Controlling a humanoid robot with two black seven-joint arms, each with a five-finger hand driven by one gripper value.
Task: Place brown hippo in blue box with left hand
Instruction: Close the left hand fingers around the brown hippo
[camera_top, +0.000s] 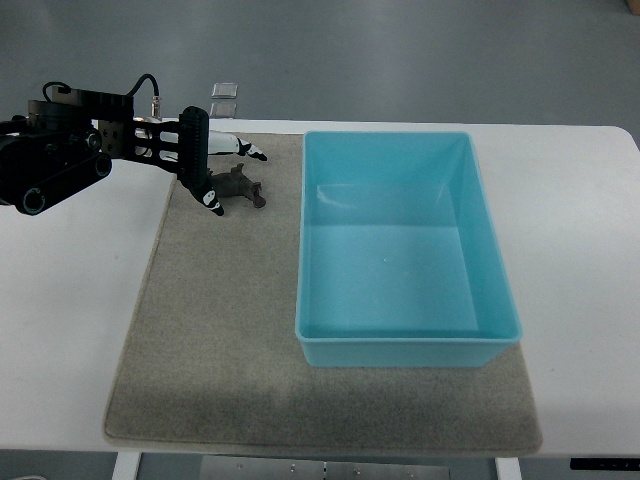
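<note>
Top view: a white table (80, 300) is shown, covered in its middle by a grey felt mat (210, 350). On the mat's right part a light blue box (405, 345) is set, open-topped. The left hand (205, 165), black with white fingers, is brought in from the picture's left edge at the mat's far left corner. Its fingers (240, 146) are seen spread apart around the brown hippo (240, 186), which lies on the mat just left of the box; whether they touch the toy cannot be told. Two small clear squares (224, 98), possibly plastic, are seen beyond the table.
</note>
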